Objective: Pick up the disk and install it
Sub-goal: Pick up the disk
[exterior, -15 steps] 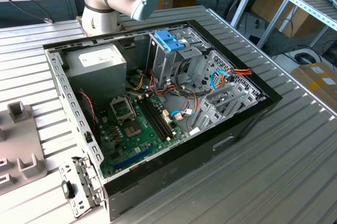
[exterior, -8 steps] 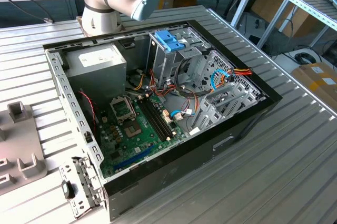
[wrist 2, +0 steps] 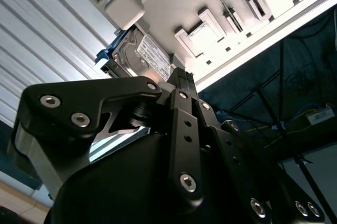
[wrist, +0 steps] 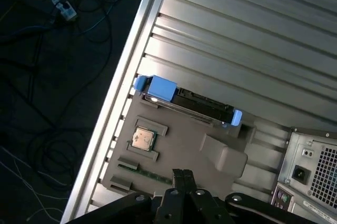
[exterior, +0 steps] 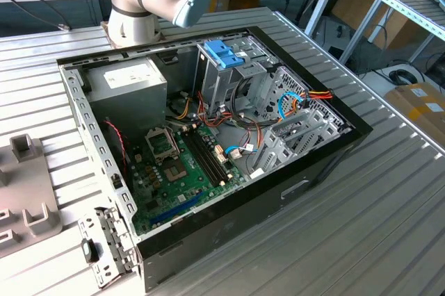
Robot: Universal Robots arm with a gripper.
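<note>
Disk location: the disk (wrist: 192,103) is seen standing on its long edge in a slot of the grey fixture tray (wrist: 179,148), along the tray side nearest the ribbed metal table (wrist: 237,34); its white label is turned into sight in the second wrist view.
Carrier: a blue carrier frame (wrist: 160,87) is seen capping both ends of the upturned edge.
Gripper: the gripper (wrist: 182,172) is held above the tray, apart from the disk; its fingers are drawn together and nothing is held between them.
Task stage: the disk is not yet lifted; the open computer case (exterior: 278,199) with its drive cage (exterior: 229,80) is seen on the same table in the exterior view.
Handling: the disk is judged rigid and fairly heavy for its bulk; its bare metal faces are judged smooth and likely to slip under a light pinch; knocks and drops are to be avoided, since the mechanism inside is judged fragile.
Hold: a pinch across the two broad faces, near the middle of the upturned edge and between the blue ends, is judged safest; the thinner plastic frame is judged liable to flex.
</note>
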